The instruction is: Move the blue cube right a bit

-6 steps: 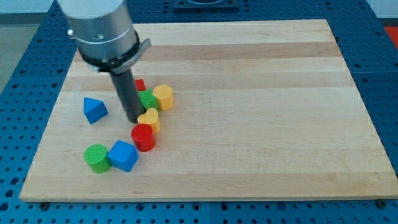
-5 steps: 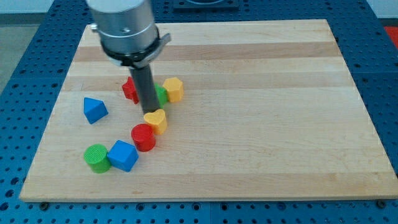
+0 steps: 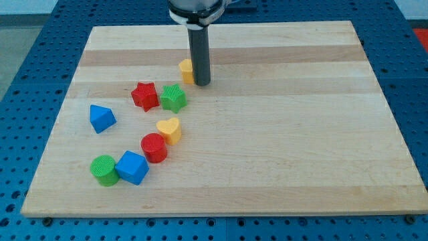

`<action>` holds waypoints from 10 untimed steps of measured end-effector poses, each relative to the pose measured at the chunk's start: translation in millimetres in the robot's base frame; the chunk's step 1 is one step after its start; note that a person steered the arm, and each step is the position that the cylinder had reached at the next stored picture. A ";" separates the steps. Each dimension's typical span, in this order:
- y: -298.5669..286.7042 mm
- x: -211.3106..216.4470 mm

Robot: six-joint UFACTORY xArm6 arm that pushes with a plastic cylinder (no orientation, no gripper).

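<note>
The blue cube point(image 3: 132, 167) lies near the view's bottom left of the wooden board point(image 3: 281, 134), touching a green cylinder point(image 3: 103, 169) on its left and close to a red cylinder point(image 3: 154, 147) at its upper right. My tip point(image 3: 201, 84) stands far above it towards the view's top, against the right side of a yellow block point(image 3: 186, 70) that the rod partly hides. The tip is well apart from the blue cube.
A yellow heart-shaped block point(image 3: 169, 130) lies above the red cylinder. A red star block point(image 3: 144, 96) and a green star block point(image 3: 173, 98) sit side by side. A blue triangular block point(image 3: 101, 118) lies at the left.
My tip has moved up and to the right, away from the cluster. The yellow block went with it towards the top; the red and green star blocks now show fully.
</note>
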State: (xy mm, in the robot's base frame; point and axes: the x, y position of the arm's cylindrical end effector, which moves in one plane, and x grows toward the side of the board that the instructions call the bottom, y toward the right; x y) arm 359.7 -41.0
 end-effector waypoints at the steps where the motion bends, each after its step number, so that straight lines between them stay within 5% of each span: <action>1: -0.4 -19.8; 7: -114.4 -7.8; 10: -125.0 -30.0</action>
